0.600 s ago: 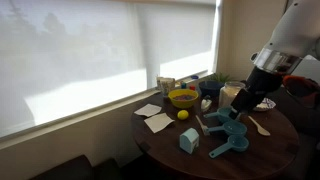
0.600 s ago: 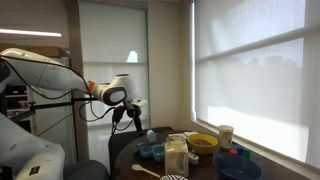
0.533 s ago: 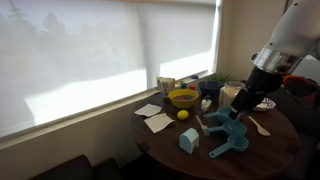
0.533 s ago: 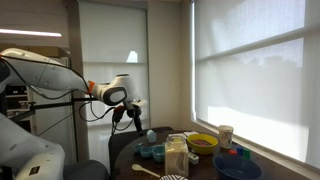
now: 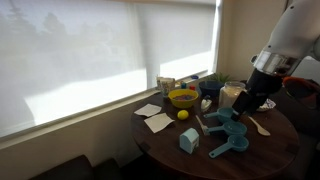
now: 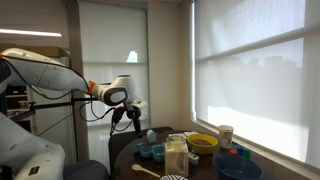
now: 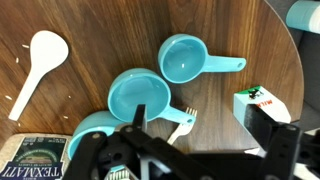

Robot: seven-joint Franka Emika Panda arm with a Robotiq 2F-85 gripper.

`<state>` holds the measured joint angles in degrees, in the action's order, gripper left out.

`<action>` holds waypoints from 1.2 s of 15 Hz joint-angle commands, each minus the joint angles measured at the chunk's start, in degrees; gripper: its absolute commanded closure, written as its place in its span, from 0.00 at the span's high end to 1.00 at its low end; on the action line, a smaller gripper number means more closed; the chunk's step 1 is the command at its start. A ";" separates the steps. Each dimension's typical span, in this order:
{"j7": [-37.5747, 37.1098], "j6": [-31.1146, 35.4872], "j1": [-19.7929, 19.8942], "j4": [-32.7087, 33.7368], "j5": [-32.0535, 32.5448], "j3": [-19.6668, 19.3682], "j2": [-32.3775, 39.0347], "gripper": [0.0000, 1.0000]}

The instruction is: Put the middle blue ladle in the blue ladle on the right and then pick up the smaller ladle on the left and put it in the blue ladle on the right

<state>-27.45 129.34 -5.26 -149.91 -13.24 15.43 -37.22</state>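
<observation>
Three light blue ladles lie on the round wooden table [image 7: 120, 30]. In the wrist view one ladle [image 7: 185, 58] lies farthest up, a second ladle [image 7: 138, 97] lies below it, and a third [image 7: 92, 128] is partly hidden behind my gripper. In an exterior view they sit together near the table's middle [image 5: 232, 130]. My gripper [image 7: 205, 140] hangs above them, open and empty; it also shows in both exterior views [image 5: 243, 103] [image 6: 135, 122].
A white spoon [image 7: 40, 55], a white plastic fork [image 7: 180, 122], a small milk carton [image 7: 255, 105] and a jar of rice lie around the ladles. A yellow bowl [image 5: 183, 97] and paper napkins [image 5: 155, 120] stand further off.
</observation>
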 commanded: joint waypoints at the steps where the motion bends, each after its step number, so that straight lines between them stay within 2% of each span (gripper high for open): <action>1: -0.19 -1.21 -0.17 0.11 0.23 -0.45 0.45 1.00; 11: 0.29 -1.24 -0.15 0.26 0.97 -0.26 1.03 1.00; 13: -1.31 -3.90 1.69 0.33 3.14 0.15 1.81 1.00; 18: -0.60 -7.91 2.94 -0.79 4.80 -1.17 2.72 1.00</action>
<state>-27.41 123.25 -3.33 -150.27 -10.41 14.55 -35.43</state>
